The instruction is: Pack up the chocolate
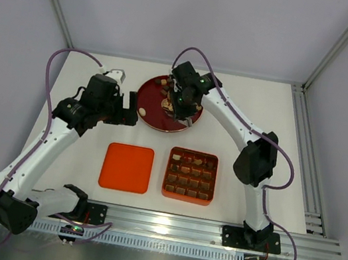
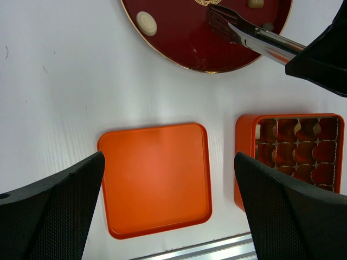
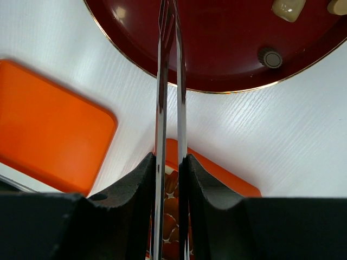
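The chocolate is in two places: a few pieces lie on the dark red plate, such as a cream round one and a brown round one, and several fill cells of the orange gridded box. My right gripper is over the plate, shut on metal tweezers. The tweezer tips hover over bare plate with nothing between them. My left gripper is open and empty at the plate's left edge, above the flat orange lid.
The lid lies to the left of the box, near the front rail. The box and the tweezers also show in the left wrist view. White walls enclose the table.
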{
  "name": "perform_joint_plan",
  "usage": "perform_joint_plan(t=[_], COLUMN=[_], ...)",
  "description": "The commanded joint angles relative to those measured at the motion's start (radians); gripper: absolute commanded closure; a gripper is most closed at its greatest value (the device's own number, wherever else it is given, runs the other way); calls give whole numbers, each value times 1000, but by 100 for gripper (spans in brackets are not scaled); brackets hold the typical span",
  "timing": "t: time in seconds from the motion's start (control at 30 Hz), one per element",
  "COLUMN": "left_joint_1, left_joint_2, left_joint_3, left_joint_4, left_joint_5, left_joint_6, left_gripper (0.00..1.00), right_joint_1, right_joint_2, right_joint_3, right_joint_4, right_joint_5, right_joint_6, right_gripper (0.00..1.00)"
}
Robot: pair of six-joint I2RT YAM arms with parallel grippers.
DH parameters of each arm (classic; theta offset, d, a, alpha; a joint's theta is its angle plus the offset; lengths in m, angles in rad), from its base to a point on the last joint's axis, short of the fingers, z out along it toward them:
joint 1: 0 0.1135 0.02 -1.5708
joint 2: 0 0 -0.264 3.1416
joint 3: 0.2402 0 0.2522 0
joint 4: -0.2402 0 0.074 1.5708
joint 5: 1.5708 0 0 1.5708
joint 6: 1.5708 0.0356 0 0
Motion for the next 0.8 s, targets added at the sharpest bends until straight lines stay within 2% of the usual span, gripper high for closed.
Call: perform_joint_plan(t=[0.0,0.5,0.77], left_joint_1=[0,0,0], left_joint_2=[-10,-8,-7], left_joint_3=[8,3,3], left_joint_4=[15,21,25], left_joint_5=[-7,-2,3], left_joint_6=[13,14,18], left_gripper=[0,0,0], right_joint_1=[-6,-93,-122], right_joint_2=[5,-48,-56], right_joint_3=[44,-34,-51], right_joint_4=[-6,-39,-41], right_joint_5=[6,138,144], right_joint_6=[-4,-30,-30], right_gripper=[69,60,59])
